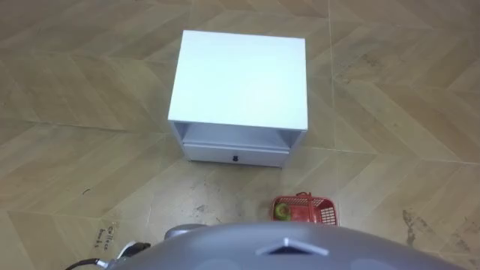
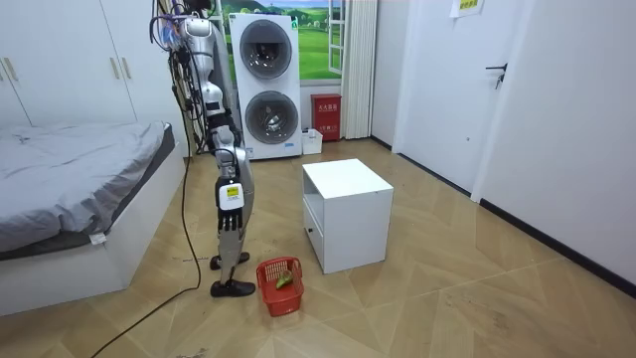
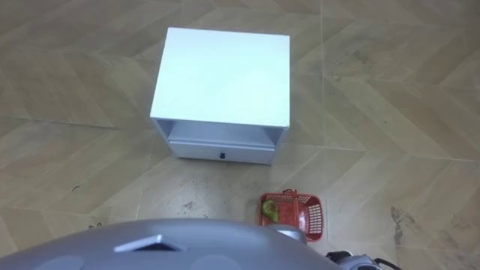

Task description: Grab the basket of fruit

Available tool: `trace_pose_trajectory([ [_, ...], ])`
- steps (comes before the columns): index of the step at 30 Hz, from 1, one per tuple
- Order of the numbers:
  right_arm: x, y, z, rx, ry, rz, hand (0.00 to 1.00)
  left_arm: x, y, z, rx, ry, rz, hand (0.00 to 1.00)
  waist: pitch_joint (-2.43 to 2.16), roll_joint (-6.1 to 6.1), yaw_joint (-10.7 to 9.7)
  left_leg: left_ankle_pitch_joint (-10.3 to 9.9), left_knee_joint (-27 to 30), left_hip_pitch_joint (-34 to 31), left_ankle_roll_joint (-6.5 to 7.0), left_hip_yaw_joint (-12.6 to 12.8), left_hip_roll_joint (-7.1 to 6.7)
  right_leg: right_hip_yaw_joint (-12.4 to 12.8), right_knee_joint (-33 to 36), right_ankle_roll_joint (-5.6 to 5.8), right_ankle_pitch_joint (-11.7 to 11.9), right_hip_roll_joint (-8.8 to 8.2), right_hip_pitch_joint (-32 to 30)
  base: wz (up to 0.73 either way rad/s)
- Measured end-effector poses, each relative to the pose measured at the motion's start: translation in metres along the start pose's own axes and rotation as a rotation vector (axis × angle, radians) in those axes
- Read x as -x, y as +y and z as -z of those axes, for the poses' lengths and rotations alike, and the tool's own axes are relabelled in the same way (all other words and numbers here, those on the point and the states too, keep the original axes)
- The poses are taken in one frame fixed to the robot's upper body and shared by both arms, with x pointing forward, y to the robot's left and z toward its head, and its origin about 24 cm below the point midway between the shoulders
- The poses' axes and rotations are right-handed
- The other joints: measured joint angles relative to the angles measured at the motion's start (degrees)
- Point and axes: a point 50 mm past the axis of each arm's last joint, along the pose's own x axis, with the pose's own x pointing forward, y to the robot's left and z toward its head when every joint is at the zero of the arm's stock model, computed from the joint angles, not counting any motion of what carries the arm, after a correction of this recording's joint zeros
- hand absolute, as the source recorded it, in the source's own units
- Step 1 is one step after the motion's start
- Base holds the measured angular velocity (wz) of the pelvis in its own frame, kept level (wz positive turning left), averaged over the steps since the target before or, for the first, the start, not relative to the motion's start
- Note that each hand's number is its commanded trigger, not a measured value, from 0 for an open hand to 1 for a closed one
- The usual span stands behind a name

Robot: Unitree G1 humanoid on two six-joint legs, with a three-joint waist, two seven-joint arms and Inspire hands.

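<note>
The right hand (image 2: 231, 197) hangs at the robot's side, open, while one red fruit basket (image 1: 324, 213) sits on the floor near right, and one white cabinet (image 1: 240, 79) with one drawer (image 1: 236, 156) stands farther ahead.

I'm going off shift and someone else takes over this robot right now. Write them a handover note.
Left hand: low at the robot's side, nowhere near the basket; I can't tell whether it is open or shut.
Right hand: hangs at the robot's side, not touching anything; it is open.
Fruit basket: red, upright on the floor to the robot's front right near its feet, just short of the white cabinet. There is a green fruit inside.
Done: the robot stands upright by the basket, facing the cabinet.
Left: bend down, probably with the right hand, take the basket's handle and lift.
</note>
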Motion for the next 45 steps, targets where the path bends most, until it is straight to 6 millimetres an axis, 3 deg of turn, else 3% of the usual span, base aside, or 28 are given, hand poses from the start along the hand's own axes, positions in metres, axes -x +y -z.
trace_pose_trajectory([
  [34,0.0,0.0,-0.001,-0.06,0.004,0.021,0.0,0.0,0.0,0.0,-0.006,-0.001,-0.004,0.0,-0.01,-0.22,-0.2,0.0,0.3,0.0,0.05,0.0,-0.06,-0.1,0.4,0.0,0.0,-0.23,0.0,0.0],
  [42,0.0,-0.002,0.001,-0.109,-0.005,0.027,0.0,0.0,0.005,-0.005,0.012,-0.034,-0.017,0.0,-0.1,0.52,0.0,-1.0,3.7,-1.9,0.92,1.3,-0.01,0.3,9.1,-0.04,-1.3,-1.88,-5.2,-0.07],
  [45,0.001,-0.007,-0.007,-0.101,-0.037,0.051,0.0,0.0,0.009,-0.012,0.015,-0.055,-0.027,0.0,-0.15,0.67,0.2,-1.9,6.8,-5.3,1.74,2.9,-0.05,1.8,13.1,0.03,-1.3,-2.58,-9.7,-0.26],
])
